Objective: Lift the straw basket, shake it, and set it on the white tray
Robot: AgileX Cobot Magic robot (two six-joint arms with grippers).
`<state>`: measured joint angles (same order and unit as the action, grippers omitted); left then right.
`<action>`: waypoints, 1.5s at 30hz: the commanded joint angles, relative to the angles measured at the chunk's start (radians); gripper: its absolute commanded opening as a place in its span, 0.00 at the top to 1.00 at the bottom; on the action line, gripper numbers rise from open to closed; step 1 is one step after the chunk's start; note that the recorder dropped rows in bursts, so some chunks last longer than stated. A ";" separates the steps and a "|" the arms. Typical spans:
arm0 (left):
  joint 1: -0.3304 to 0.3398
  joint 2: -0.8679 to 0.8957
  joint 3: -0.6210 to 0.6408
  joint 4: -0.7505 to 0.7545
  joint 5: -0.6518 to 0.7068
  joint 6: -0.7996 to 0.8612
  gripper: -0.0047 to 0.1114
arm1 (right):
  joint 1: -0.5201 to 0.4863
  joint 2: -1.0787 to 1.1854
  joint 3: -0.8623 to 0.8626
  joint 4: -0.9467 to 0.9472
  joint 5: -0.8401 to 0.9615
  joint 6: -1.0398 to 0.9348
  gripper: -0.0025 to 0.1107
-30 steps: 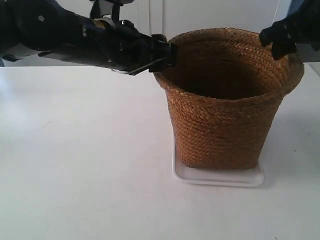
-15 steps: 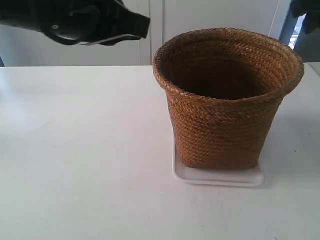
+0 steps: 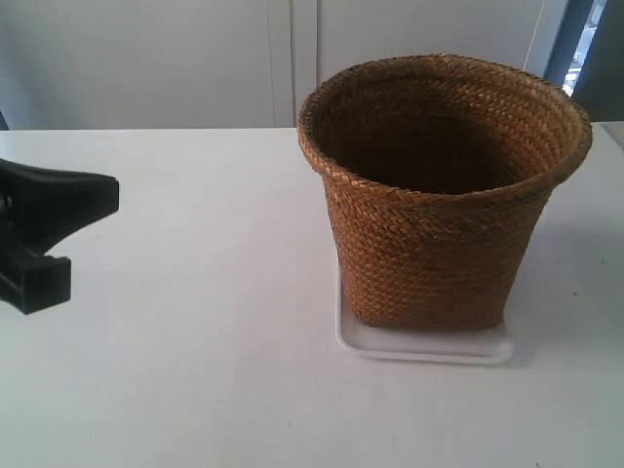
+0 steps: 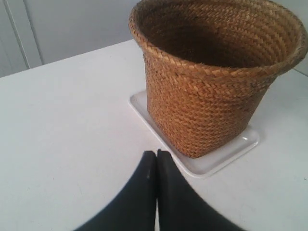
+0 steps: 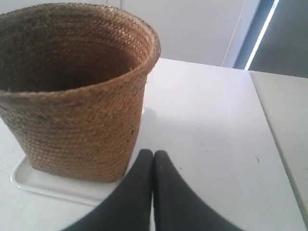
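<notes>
Bench (image 3: 175,370) of plain matte white fills most of every view, smooth and evenly lit, with soft shadows around what stands on it. Behind it runs a pale wall of flat panels (image 3: 146,58) with a vertical joint, and in the exterior view's upper right corner a dark opening with a bright strip (image 3: 575,44) breaks the wall. The basket (image 3: 439,253), brown woven straw with a flared round rim, stands upright on the tray (image 3: 487,349), whose glossy white lip shows along the near side and one flank of the basket's base. The left tool (image 4: 156,159) hangs high over the bench well away from the tray, its two black fingers pressed flat together and holding nothing. The right tool (image 5: 153,156) is likewise squeezed together and empty, near the opposite side of the basket, apart from it. A black part of the arm at the exterior view's left (image 3: 44,234) juts in at that edge, well apart from the basket. Wide bare bench lies between that arm and the tray. In the right wrist view a thin seam divides the bench from a greyer slab (image 5: 288,120) beyond the basket's side.
</notes>
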<state>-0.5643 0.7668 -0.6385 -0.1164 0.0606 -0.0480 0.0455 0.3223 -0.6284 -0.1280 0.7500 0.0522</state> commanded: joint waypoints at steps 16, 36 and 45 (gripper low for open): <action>-0.006 -0.009 0.047 -0.003 -0.051 0.002 0.96 | -0.006 -0.218 0.127 0.009 -0.030 0.048 0.98; 0.023 -0.075 0.051 0.066 -0.047 0.221 0.96 | -0.006 -0.218 0.127 0.009 -0.030 0.048 0.98; 0.237 -0.226 0.312 0.066 -0.091 0.048 0.96 | -0.006 -0.218 0.127 0.009 -0.030 0.048 0.98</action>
<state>-0.3762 0.5910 -0.4180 -0.0452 0.0115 0.0225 0.0438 0.1092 -0.5056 -0.1163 0.7307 0.0938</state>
